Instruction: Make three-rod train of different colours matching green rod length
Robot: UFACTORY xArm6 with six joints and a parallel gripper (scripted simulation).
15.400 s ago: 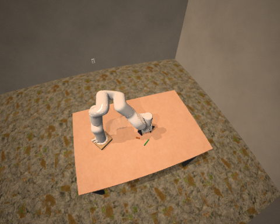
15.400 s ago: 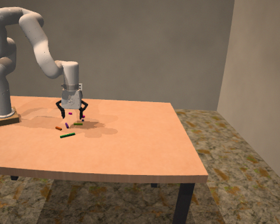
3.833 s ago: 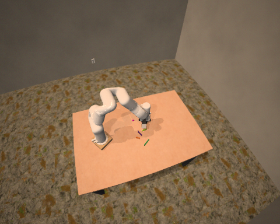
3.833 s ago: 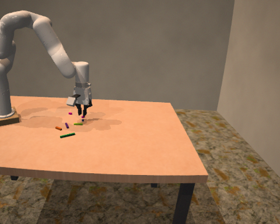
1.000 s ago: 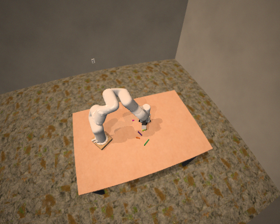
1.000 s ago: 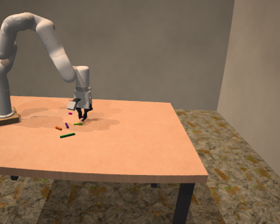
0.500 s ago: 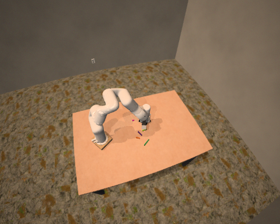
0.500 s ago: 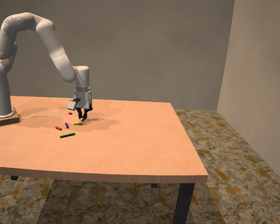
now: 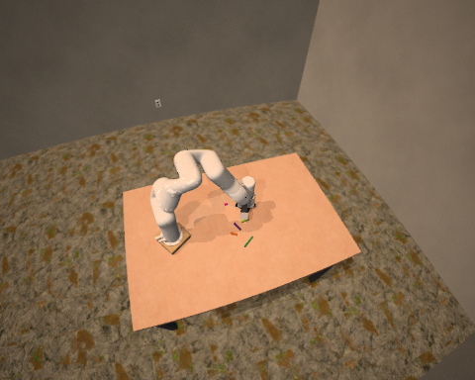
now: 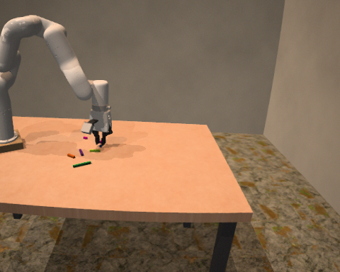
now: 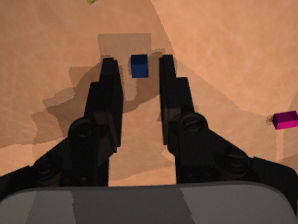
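1. The green rod (image 9: pixel 248 241) (image 10: pixel 82 164) and the smaller rods are on or over the table (image 9: pixel 281 208) (image 10: pixel 159 170)
2. The white arm (image 9: pixel 187 170) (image 10: pixel 64 53) arches over the table, its wrist above the green rod in the top view
3. The gripper (image 9: pixel 245 207) (image 10: pixel 100 144) (image 11: pixel 139 76) points down, farther back than the green rod in the exterior view; its fingers are partly spread, pinching nothing
4. The purple rod (image 9: pixel 237 227) (image 10: pixel 81 152) is near the green rod, up and left of it from the top
5. The lime rod (image 9: pixel 243 221) (image 10: pixel 95 151) (image 11: pixel 91 1) is above the green rod from the top
6. The orange rod (image 9: pixel 234 234) (image 10: pixel 71 156) is left of the green rod
7. The magenta rod (image 9: pixel 226 204) (image 10: pixel 85 137) (image 11: pixel 285 120) is well up and left of the green rod from the top
8. The blue rod (image 10: pixel 100 145) (image 11: pixel 139 66) is behind the green rod in the exterior view; the wrist view shows it between the fingertips, a gap on each side
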